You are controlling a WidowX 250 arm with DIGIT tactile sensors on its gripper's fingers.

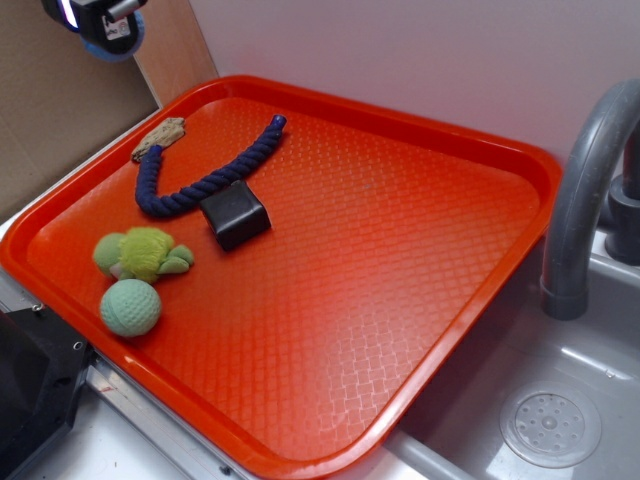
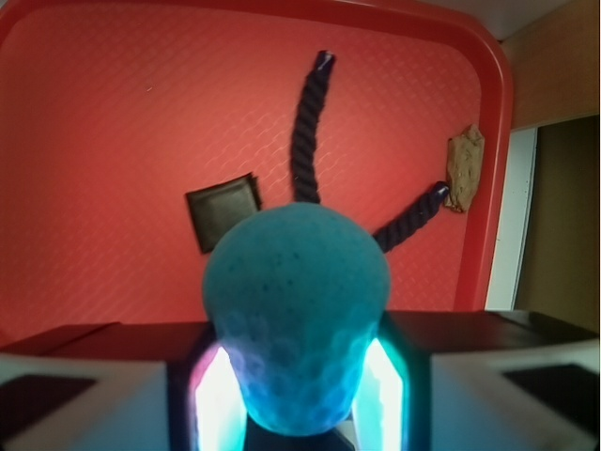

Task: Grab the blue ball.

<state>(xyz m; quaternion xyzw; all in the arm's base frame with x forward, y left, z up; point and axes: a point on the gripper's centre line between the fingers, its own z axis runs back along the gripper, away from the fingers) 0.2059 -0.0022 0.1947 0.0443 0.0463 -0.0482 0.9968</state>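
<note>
Blue ball (image 2: 296, 315) fills the wrist view, wedged between the pincer's (image 2: 296, 395) two glowing pads, so the pincer is clamped on it. From the exterior camera the pincer (image 1: 100, 25) sits high in the top-left corner, beyond the tray's far-left corner, with a sliver of blue showing under it. Below lies the red tray (image 1: 400, 260). On it, a navy rope (image 1: 195, 175) curves along the far-left part, a black block (image 1: 235, 215) close to its near side. A tan scrap (image 1: 160, 135) rests by the rope's left end. Nearer the front-left edge, a green plush (image 1: 145, 253) sits just beside a mint ball (image 1: 130, 307). A grey tap (image 1: 585, 200) rises to the right.
</note>
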